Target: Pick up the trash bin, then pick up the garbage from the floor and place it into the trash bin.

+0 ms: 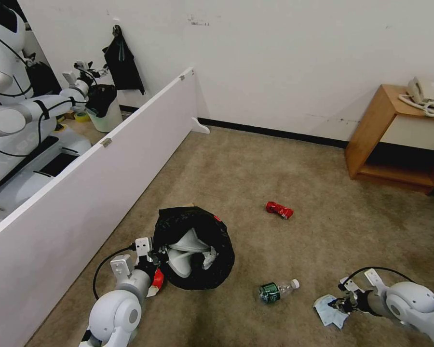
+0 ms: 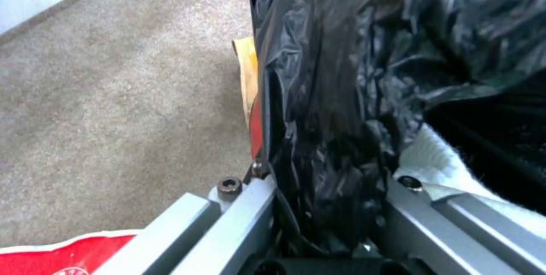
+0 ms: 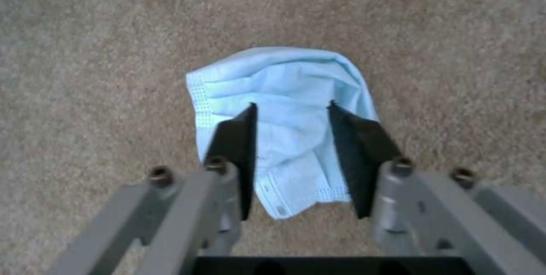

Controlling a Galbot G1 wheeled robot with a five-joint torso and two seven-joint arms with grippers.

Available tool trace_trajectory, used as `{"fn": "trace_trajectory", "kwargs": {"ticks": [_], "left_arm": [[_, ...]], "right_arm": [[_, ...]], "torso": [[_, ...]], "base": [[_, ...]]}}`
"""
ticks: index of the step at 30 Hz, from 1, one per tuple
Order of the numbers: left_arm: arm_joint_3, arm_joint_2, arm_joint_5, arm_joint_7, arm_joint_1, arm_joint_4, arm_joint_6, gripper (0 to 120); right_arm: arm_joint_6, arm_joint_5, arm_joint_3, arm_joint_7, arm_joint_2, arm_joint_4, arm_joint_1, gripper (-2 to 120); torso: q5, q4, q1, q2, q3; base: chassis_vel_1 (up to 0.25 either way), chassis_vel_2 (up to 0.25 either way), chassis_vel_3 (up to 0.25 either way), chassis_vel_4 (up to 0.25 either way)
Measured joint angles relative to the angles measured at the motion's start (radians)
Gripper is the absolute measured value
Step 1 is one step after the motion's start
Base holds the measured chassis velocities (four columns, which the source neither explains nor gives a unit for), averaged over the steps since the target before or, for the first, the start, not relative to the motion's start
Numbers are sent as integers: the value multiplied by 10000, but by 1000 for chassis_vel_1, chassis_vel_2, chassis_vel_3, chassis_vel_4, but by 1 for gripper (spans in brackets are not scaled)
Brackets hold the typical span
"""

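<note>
The left end effector (image 1: 160, 254) is clamped on the rim of the trash bin (image 1: 197, 241), held above the carpet. The right end effector (image 3: 291, 108), fingers apart, straddles the blue cloth (image 3: 284, 96) on the floor.

Trash bin (image 1: 194, 248) left, held above carpet (image 1: 294, 164); can (image 1: 279, 210) right-behind it; bottle (image 1: 277, 291) right-front; cloth (image 1: 329, 311) farther right.

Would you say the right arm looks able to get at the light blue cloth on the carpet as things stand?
Probably yes. The right gripper hangs open right above the light blue cloth, a finger on either side, with nothing lying in the way. The cloth lies flat on bare carpet.
</note>
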Motion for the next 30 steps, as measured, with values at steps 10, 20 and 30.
{"fn": "trace_trajectory", "kwargs": {"ticks": [10, 20, 30], "left_arm": [[15, 68, -13, 12, -21, 8, -1, 0], [39, 97, -18, 19, 17, -5, -5, 0], [-11, 202, -20, 33, 115, -57, -15, 0]], "right_arm": [[33, -47, 800, -223, -490, 197, -734, 77], [210, -243, 1108, -631, -547, -11, -944, 100], [256, -335, 695, -724, -130, -287, -546, 100]], "torso": [[-1, 0, 0, -1, 0], [-1, -1, 0, 0, 0], [-1, 1, 0, 0, 0]], "base": [[0, 0, 0, 0], [0, 0, 0, 0], [0, 0, 0, 0]]}}
